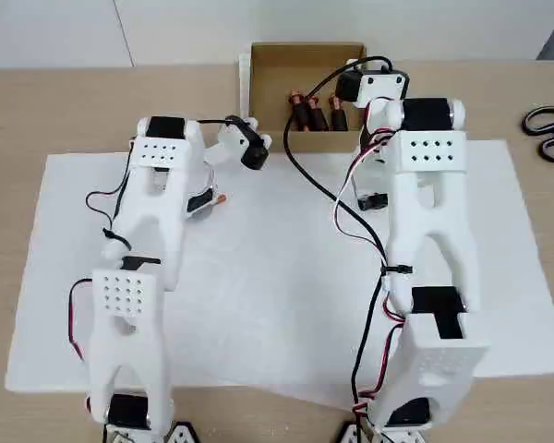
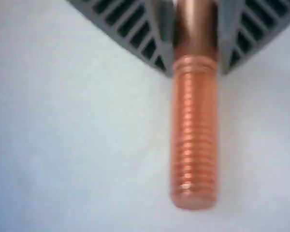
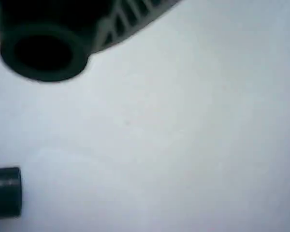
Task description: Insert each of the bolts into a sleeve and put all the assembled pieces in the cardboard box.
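Observation:
My left gripper is shut on a copper bolt; its threaded end sticks out past the grey fingers over the white sheet. In the high view this gripper hangs left of the sheet's centre, with the bolt tip showing. My right gripper is shut on a black sleeve, whose open end faces the camera. A second black sleeve lies on the sheet nearby. The cardboard box at the back holds three assembled pieces.
A white sheet covers the middle of the wooden table. Scissors lie at the far right edge. Black and red cables trail from the right arm across the sheet, between the two arms.

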